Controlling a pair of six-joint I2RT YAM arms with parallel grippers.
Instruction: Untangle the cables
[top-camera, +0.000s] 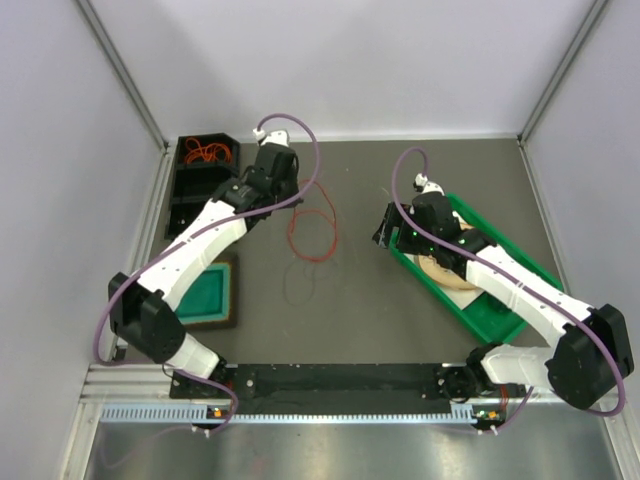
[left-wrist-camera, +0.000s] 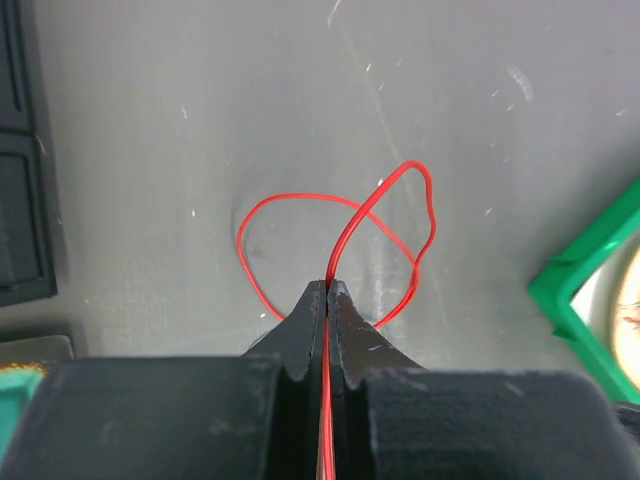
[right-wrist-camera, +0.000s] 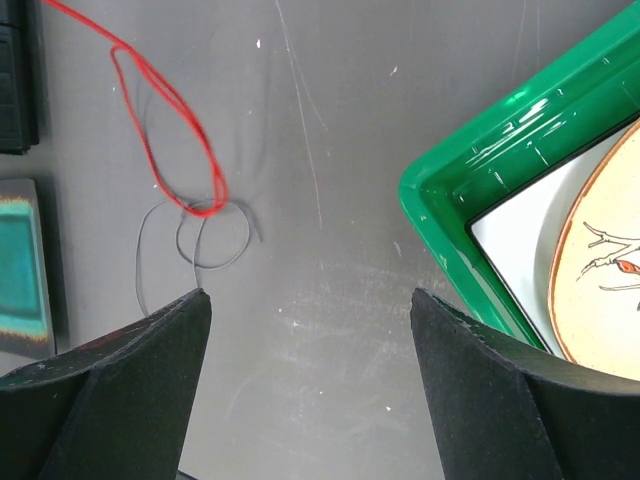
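**Bright, even light and soft shadows**

All 3 views are brightly and evenly lit from above. White glints streak the green tray (right-wrist-camera: 470, 160) and the metal ledge (top-camera: 300, 450). The red cable (right-wrist-camera: 200, 207) casts faint, soft shadows. Nearest foregrounds look slightly blurred.

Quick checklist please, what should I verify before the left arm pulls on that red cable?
1. Left gripper shut on the red cable: ok.
2. Right gripper open and empty: ok.
3. Red cable free of the thin dark cable: not ok, they cross in a tangle in the right wrist view.
4. Slack in the red cable: ok, loose curves ahead of the jaws.
5. Tangle lifted off the table: cannot tell.
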